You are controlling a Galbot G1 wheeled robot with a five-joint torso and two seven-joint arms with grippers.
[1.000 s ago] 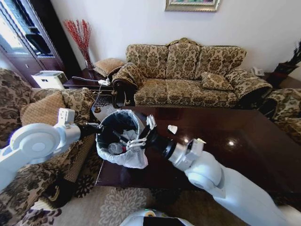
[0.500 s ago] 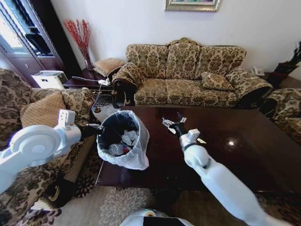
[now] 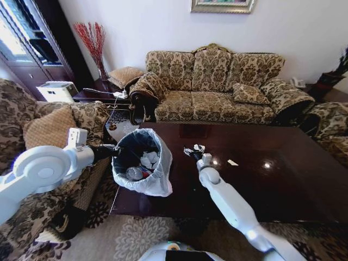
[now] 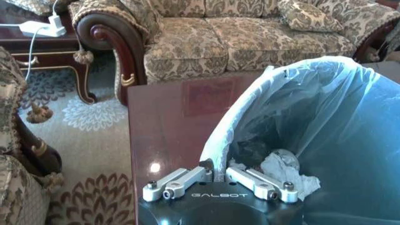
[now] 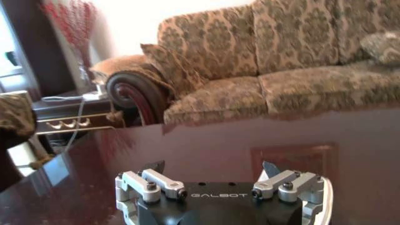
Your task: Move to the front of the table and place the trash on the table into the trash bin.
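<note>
left gripper (image 4: 216, 182) pinches the trash bin (image 3: 140, 163) rim at the table (image 3: 283, 185) edge; right gripper (image 3: 192, 150), spread and empty, should approach a paper scrap (image 3: 232, 162) from above

Big dark shiny wooden worktop (image 3: 272, 185), two small white paper scraps (image 3: 232, 162) lying near the middle, trash bin (image 3: 142, 162) at its nine o'clock edge
</note>
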